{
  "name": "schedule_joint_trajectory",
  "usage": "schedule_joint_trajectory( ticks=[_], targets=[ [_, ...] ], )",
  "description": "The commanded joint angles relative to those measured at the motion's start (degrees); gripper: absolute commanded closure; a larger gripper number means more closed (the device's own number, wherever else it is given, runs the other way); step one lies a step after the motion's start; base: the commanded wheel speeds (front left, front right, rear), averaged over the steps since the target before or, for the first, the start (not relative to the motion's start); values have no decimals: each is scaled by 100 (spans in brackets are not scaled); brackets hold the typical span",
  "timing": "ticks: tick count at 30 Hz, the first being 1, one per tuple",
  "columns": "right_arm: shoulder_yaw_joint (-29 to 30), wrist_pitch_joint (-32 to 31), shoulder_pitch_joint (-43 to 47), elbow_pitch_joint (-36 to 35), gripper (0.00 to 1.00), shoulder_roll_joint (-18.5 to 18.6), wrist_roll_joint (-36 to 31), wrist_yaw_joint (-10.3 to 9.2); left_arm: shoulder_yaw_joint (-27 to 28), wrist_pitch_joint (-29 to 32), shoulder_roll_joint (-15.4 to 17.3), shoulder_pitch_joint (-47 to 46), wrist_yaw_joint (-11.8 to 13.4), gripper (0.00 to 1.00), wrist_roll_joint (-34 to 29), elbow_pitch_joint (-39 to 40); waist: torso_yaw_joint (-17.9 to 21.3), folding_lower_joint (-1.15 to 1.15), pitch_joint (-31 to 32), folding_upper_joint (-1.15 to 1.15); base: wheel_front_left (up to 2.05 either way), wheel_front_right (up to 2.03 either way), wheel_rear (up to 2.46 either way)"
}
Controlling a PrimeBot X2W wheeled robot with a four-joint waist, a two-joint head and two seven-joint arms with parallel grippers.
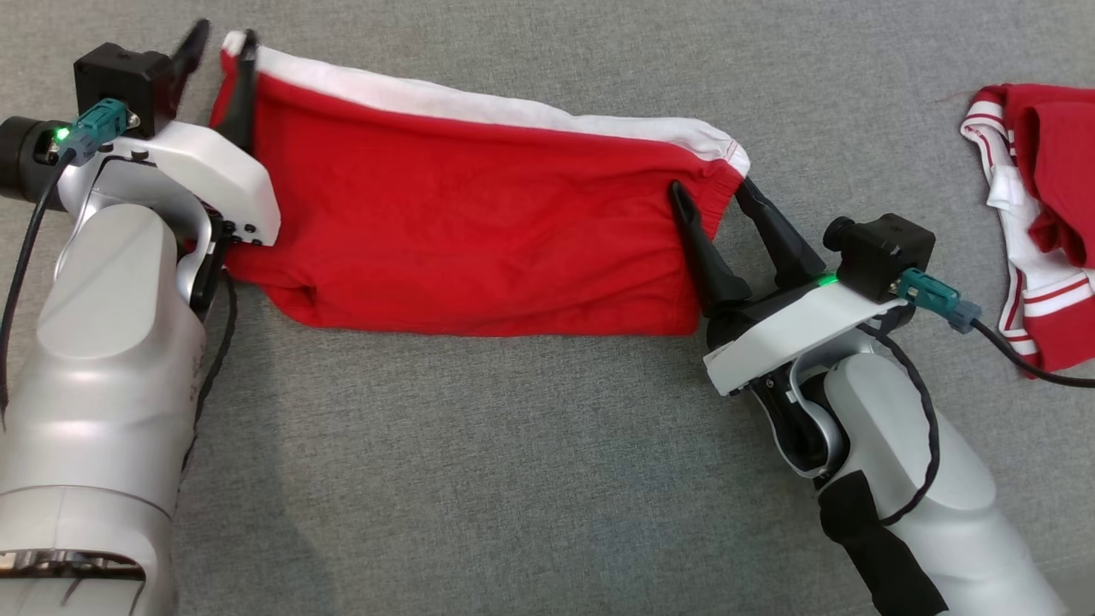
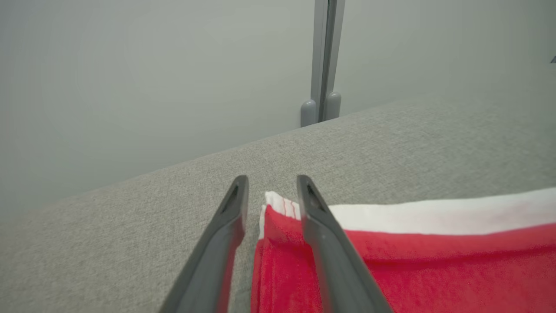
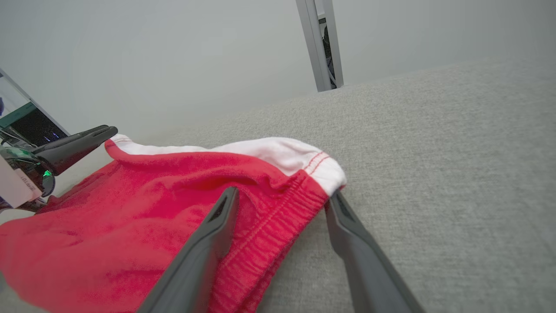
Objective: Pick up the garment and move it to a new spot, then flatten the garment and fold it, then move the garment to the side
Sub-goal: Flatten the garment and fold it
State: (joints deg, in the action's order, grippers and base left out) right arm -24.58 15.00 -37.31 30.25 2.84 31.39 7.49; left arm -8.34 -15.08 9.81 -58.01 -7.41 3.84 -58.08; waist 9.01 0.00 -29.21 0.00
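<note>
I see the red shorts (image 1: 479, 231) lying flat on the grey fabric surface (image 1: 513, 479), stretched between my 2 pincers. The left pincer (image 1: 224, 38) is spread and straddles the white-edged corner, with 1 finger over the cloth and the other on bare fabric just beside it. The right pincer (image 1: 713, 192) is spread wide, and the elastic waistband lies loose between its fingers. Another red-and-white garment (image 1: 1039, 214) lies well apart, off the right pincer's outer side.
</note>
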Motion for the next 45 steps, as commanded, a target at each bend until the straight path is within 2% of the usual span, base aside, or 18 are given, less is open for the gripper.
schedule_joint_trajectory(
  ticks=[1,5,11,17,23,24,25,26,32,37,45],
  targets=[
    [47,23,2,-58,0,27,-88,-1,32,-9,-32,24,30,0,90,97,-27,0,38,0,0,0,0],
    [282,23,244,-209,0,30,-411,-1,154,-8,-76,335,36,0,240,408,-97,0,205,0,0,0,0],
    [613,24,648,-326,0,24,-794,-1,240,-9,-188,823,14,0,484,206,-226,0,572,0,0,0,0],
    [804,23,1073,-470,0,24,-977,-1,110,2,-307,1237,-5,0,831,-276,-271,0,838,0,0,0,0],
    [860,23,1224,-525,0,25,-985,-1,-150,155,-223,1227,-7,0,1015,-796,-210,0,885,0,0,0,0],
    [861,23,1238,-530,0,27,-944,-1,-167,179,-221,1234,-4,12,1044,-878,-191,0,895,0,0,0,0],
    [859,23,1249,-530,0,27,-945,-1,-203,193,-213,1252,-5,65,1066,-945,-172,0,910,0,0,0,0],
    [856,24,1264,-528,0,25,-959,-1,-210,203,-225,1260,-5,100,1127,-1009,-158,0,931,0,0,0,0],
    [984,24,1387,-515,0,24,-928,-1,-257,90,-190,1406,-1,100,1242,-1142,-163,0,1179,0,0,0,0],
    [1008,24,1585,-450,0,26,-930,-1,-212,-7,-279,1797,113,100,1292,-929,-255,0,1513,0,0,0,0],
    [1026,23,1884,-335,0,26,-887,-1,111,-13,-421,2887,261,100,1439,-10,-410,0,1976,0,0,0,0]
  ],
)
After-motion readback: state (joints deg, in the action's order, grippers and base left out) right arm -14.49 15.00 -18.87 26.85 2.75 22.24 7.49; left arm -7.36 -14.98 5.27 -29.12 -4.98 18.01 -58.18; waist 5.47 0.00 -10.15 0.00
